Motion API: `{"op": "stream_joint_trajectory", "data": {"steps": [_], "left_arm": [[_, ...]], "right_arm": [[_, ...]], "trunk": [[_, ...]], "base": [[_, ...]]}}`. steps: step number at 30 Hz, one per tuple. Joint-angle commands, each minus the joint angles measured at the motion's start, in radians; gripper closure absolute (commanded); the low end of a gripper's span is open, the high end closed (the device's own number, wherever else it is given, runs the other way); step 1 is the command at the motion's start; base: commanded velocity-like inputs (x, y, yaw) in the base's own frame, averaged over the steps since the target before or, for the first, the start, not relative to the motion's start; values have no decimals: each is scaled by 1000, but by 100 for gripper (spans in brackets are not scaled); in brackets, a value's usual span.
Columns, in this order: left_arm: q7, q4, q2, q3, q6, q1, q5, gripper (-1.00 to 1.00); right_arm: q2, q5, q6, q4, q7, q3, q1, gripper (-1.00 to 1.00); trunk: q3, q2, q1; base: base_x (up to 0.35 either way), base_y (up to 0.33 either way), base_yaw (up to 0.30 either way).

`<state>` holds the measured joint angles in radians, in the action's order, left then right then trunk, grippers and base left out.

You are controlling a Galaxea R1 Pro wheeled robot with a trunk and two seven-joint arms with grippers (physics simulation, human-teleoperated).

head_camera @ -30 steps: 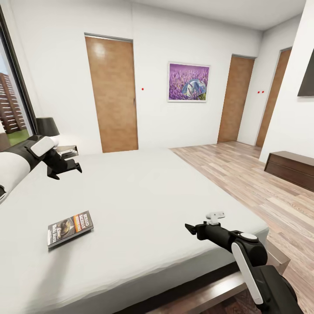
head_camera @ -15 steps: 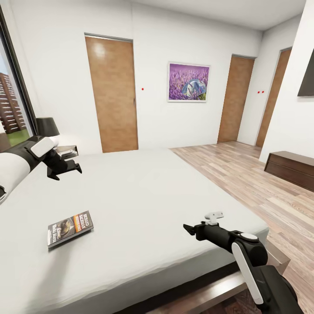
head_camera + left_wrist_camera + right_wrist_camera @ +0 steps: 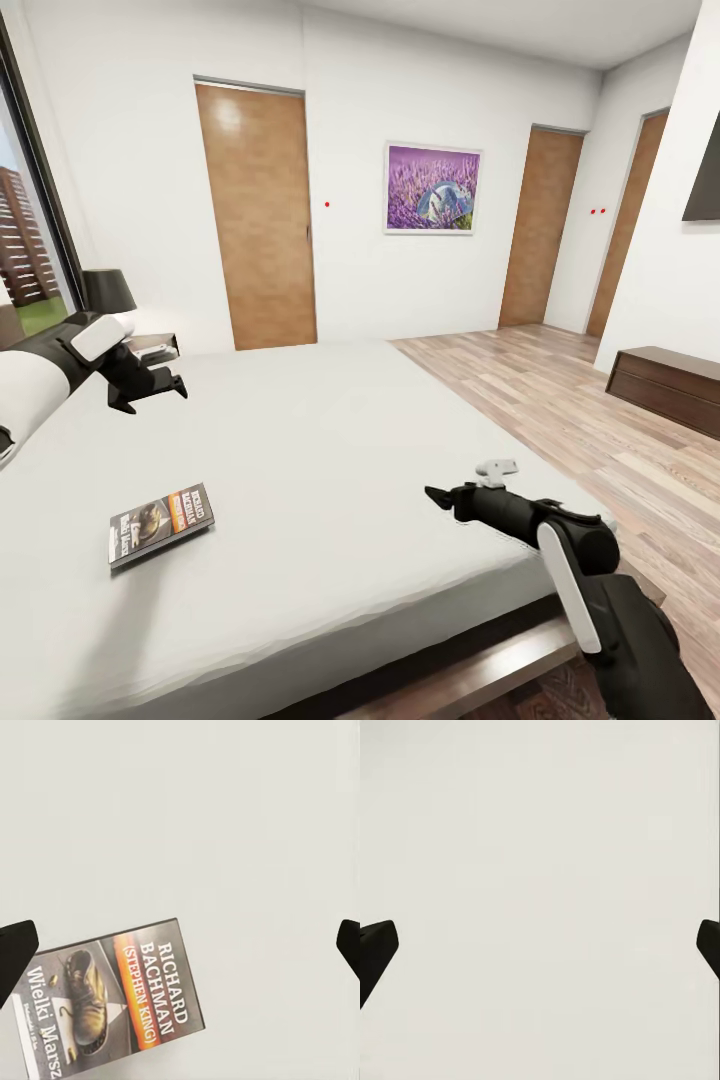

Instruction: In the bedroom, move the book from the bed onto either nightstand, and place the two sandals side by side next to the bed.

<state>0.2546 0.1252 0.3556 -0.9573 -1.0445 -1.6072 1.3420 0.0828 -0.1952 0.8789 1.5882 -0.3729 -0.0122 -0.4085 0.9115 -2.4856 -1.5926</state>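
The book [image 3: 160, 522], a thin dark paperback with an orange band, lies flat on the near left part of the off-white bed [image 3: 330, 440]. My left gripper [image 3: 150, 392] hovers open above the mattress, farther back than the book. In the left wrist view the book [image 3: 112, 997] lies below that gripper [image 3: 184, 945], whose fingertips [image 3: 16, 958] stand wide apart. My right gripper [image 3: 436, 496] hangs open over the bed's near right corner, with bare mattress under it [image 3: 544, 945]. The nightstand [image 3: 157, 345] stands behind the left arm. The sandals are out of view.
A black lamp [image 3: 108, 290] stands on the nightstand. Two wooden doors [image 3: 258, 215] and a purple painting [image 3: 432, 188] are on the far wall. A low dark dresser [image 3: 665, 385] stands at the right across the wood floor [image 3: 560, 400]. The dark bed frame [image 3: 480, 675] runs along the near edge.
My right gripper has risen a little and moved slightly farther over the bed. The left arm and the book have not moved.
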Motion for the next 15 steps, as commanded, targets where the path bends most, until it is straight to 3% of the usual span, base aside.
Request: {"op": "stream_joint_trajectory", "data": {"steps": [1, 9, 15], "left_arm": [[8, 3, 1, -5, -3, 0, 10, -100], [9, 2, 0, -7, -3, 0, 8, -100], [9, 2, 0, -7, -3, 0, 8, -100]], "right_arm": [[-2, -3, 13, 1, 1, 2, -12, -100], [-16, -3, 41, 0, 4, 9, -102, -100], [-18, -4, 43, 0, 5, 8, -130, -100]], "trunk": [[1, 0, 0], [1, 0, 0], [1, 0, 0]], "base": [[0, 0, 0], [0, 0, 0], [0, 0, 0]]}}
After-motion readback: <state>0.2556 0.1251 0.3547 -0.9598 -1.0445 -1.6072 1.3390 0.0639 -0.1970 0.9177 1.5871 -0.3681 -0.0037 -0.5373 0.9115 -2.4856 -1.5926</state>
